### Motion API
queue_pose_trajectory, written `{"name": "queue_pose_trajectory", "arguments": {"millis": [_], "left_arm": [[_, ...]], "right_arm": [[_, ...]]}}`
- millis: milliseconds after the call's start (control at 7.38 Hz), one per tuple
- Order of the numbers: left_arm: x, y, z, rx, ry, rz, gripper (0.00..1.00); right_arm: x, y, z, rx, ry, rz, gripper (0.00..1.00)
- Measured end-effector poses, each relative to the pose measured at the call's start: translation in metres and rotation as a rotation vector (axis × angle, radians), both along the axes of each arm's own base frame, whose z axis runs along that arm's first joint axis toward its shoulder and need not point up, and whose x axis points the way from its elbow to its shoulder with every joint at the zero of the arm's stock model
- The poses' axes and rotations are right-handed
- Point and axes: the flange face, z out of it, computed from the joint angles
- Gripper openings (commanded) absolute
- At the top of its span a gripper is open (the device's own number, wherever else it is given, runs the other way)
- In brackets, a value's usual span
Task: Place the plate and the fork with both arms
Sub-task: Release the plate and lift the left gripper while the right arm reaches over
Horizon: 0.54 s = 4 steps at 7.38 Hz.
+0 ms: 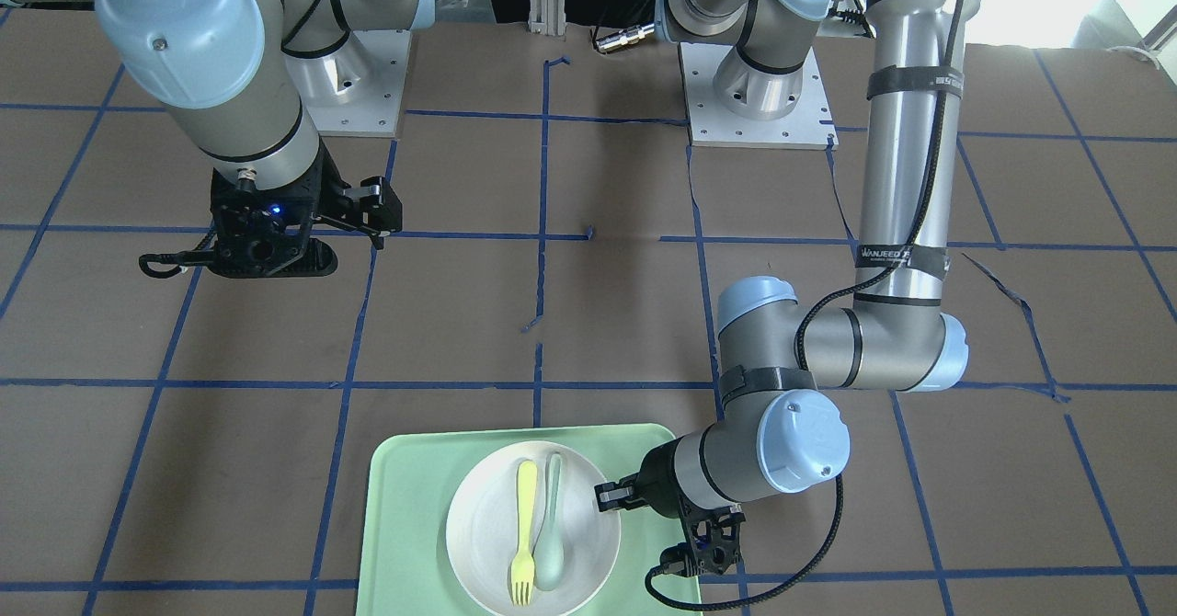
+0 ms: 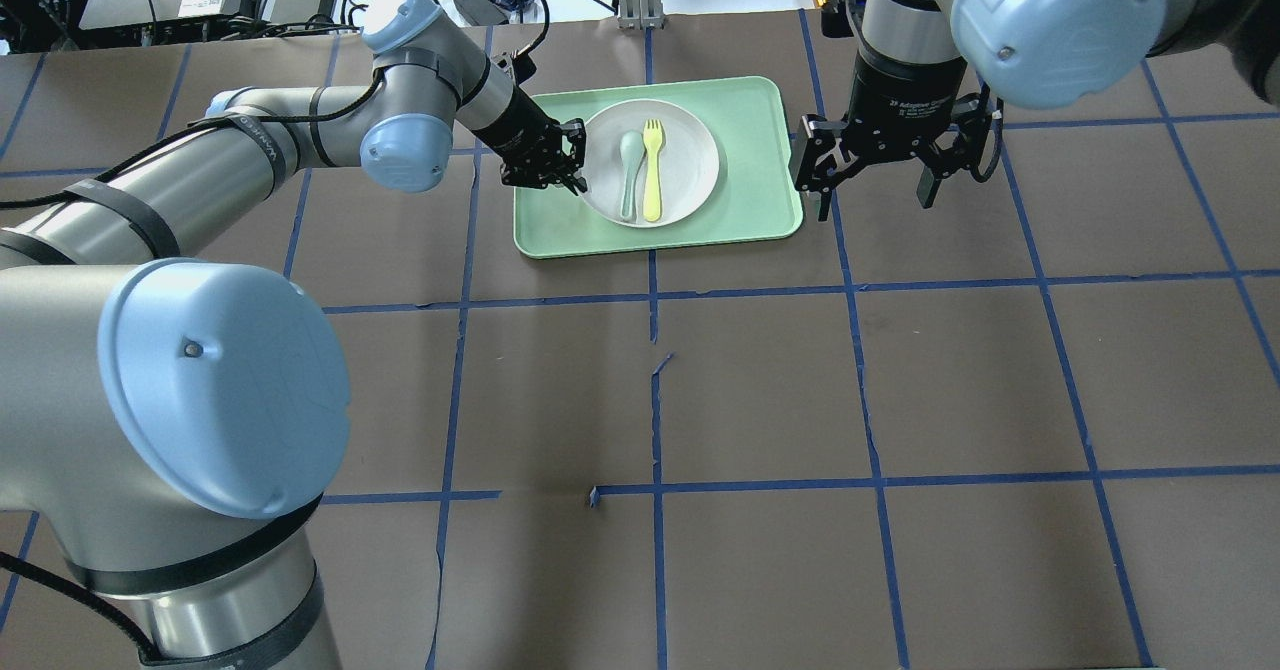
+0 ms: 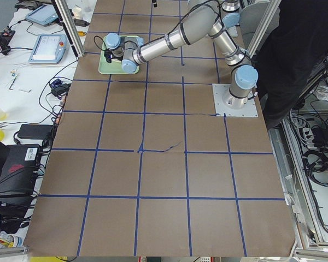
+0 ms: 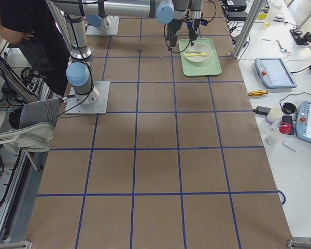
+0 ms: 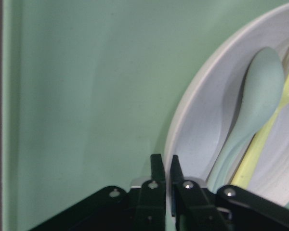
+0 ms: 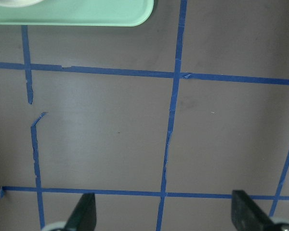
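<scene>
The white plate (image 2: 690, 150) sits on the mint-green tray (image 2: 750, 150) at the far middle of the table. The pale-yellow fork (image 2: 652, 170) lies on the plate beside a grey-green spoon (image 2: 630, 165). My left gripper (image 2: 573, 172) is at the plate's left rim. In the left wrist view its fingers (image 5: 157, 168) are nearly together, pinching the plate's rim (image 5: 183, 130). The plate still rests on the tray. My right gripper (image 2: 870, 175) is open and empty, above bare table just right of the tray. In its wrist view (image 6: 166, 214) only the tray's corner (image 6: 86, 17) shows.
The table is brown with a grid of blue tape. The tray's raised rim (image 1: 405, 524) surrounds the plate. The spoon (image 1: 552, 533) and fork (image 1: 524, 533) lie side by side, touching. Benches with devices and cables flank the table's ends.
</scene>
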Motion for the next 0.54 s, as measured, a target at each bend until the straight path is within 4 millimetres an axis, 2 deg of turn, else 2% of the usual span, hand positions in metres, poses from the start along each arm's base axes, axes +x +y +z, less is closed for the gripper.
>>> {"name": "queue_pose_trajectory", "arguments": {"millis": [136,407,542], "left_arm": [[-0.001,-0.003,0.009,-0.049,0.000,0.002,1.00],[0.009,-0.004,0.050,-0.122,-0.057,0.002,1.00],[0.025,0.002,0.071,-0.128,-0.158,-0.049,1.00]], "right_arm": [[0.000,-0.003,0.000,-0.015,0.000,0.001,1.00],[0.003,-0.026,-0.006,-0.099,-0.012,-0.009,1.00],[0.007,-0.045,-0.016,-0.164,-0.019,-0.036,0.84]]}}
